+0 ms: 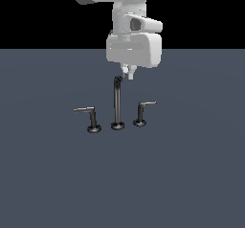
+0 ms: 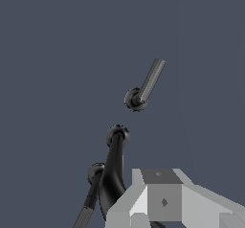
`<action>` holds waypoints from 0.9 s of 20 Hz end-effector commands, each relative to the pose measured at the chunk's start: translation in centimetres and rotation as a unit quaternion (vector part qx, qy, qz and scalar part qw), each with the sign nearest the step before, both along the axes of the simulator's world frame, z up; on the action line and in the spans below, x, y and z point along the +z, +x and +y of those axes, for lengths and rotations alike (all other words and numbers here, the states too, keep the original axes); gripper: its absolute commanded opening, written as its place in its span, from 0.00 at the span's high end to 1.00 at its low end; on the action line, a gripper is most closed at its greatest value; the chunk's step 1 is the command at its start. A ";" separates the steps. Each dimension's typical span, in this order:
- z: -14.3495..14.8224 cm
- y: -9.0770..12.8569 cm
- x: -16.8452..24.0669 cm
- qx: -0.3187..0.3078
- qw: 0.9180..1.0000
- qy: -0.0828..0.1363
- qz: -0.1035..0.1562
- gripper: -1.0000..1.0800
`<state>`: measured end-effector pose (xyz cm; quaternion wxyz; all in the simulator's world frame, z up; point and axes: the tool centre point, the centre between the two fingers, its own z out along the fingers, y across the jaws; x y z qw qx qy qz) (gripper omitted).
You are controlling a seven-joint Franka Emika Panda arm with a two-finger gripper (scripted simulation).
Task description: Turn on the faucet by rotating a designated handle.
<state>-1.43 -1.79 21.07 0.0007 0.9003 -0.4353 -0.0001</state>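
Flat slate-blue ground [image 1: 191,184] runs back to a black backdrop, and the faucet [image 1: 117,105] stands on it as three separate dark pieces.

Taking the spout [image 1: 116,102] as landmark and going from near to far: the larger lever [image 1: 89,118], with its longer arm, stands on the exterior view's left of the spout; the handle [image 1: 142,112], the smaller lever with a short arm on a round base, stands on its right, slightly farther back. Behind and above the spout's curved tip hangs the gripper [image 1: 128,73], its fingertips close together and holding nothing; whether they are fully closed cannot be told.

The step in hand looks like the approach. To do it well, the gripper should probably come down beside the handle's arm [image 2: 152,79] near its free end and push sideways. The spout stands close and could be clipped during descent.
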 end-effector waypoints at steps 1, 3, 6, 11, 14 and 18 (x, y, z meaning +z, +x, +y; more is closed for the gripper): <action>-0.9 1.3 -1.7 -0.030 1.000 0.000 0.000 1.00; -1.7 2.4 -3.1 -0.054 0.999 -0.001 0.000 1.00; -2.9 3.8 -5.1 -0.091 0.996 -0.001 0.000 1.00; -5.0 5.8 -8.0 -0.142 0.990 -0.001 0.000 1.00; -6.0 6.7 -9.3 -0.167 0.986 -0.001 -0.001 1.00; -7.1 7.5 -10.6 -0.191 0.982 -0.001 -0.001 1.00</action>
